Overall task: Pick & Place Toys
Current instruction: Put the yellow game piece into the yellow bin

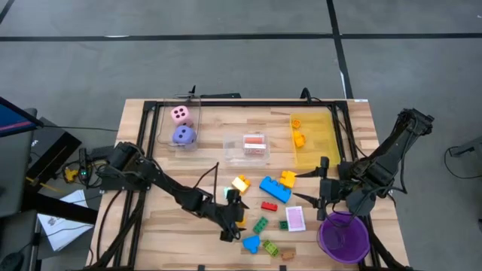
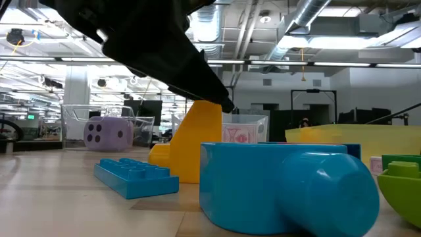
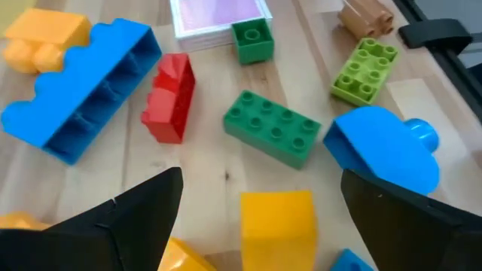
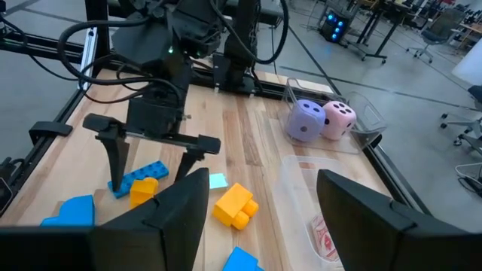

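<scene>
Loose bricks lie on the table's near middle: a long blue brick (image 1: 275, 188), yellow bricks (image 1: 241, 183), a red one (image 1: 269, 205), green ones (image 1: 260, 224), a blue piece (image 1: 251, 243) and a pink-backed card (image 1: 296, 218). My left gripper (image 1: 235, 214) is open and points down. Its fingers stand on either side of a yellow brick (image 3: 277, 226) without touching it. My right gripper (image 1: 310, 187) is open and empty, above the table near the purple cup (image 1: 343, 237). A pink die (image 1: 180, 114) and a purple die (image 1: 184, 135) sit in a clear bin.
A clear bin (image 1: 256, 145) holding cards stands at the middle back. A yellow see-through bin (image 1: 316, 139) with orange bricks (image 1: 298, 139) stands at the back right. A black frame (image 1: 151, 150) runs along the table's edges. In the low view a big blue piece (image 2: 289, 187) fills the foreground.
</scene>
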Controlling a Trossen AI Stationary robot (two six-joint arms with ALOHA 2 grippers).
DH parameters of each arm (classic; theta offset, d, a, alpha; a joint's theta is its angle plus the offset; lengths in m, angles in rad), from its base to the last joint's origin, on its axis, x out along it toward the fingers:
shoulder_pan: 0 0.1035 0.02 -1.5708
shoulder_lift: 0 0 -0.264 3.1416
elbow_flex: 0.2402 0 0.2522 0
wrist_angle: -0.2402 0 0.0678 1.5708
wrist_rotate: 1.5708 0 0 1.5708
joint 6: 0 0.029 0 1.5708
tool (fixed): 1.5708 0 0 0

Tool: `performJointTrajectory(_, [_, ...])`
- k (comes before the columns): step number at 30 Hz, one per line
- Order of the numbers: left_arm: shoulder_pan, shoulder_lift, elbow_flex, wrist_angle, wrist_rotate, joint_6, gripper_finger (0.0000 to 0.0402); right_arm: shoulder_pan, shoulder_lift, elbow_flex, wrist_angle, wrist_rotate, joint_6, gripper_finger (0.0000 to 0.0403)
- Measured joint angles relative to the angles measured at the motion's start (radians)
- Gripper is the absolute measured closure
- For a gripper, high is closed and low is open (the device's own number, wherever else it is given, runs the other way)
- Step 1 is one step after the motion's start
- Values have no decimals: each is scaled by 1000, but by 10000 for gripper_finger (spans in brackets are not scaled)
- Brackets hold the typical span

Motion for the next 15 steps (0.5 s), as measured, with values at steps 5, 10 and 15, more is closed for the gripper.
performJointTrajectory(5, [-5, 0, 0, -19, 21, -36, 71, 0, 0, 0, -1, 0, 6, 163])
performJointTrajectory(10, [-5, 0, 0, -63, 37, -73, 96, 1, 0, 0, -3, 0, 8, 163])
performJointTrajectory(15, [-3, 0, 0, -62, 24, -72, 107, 1, 0, 0, -3, 0, 8, 163])
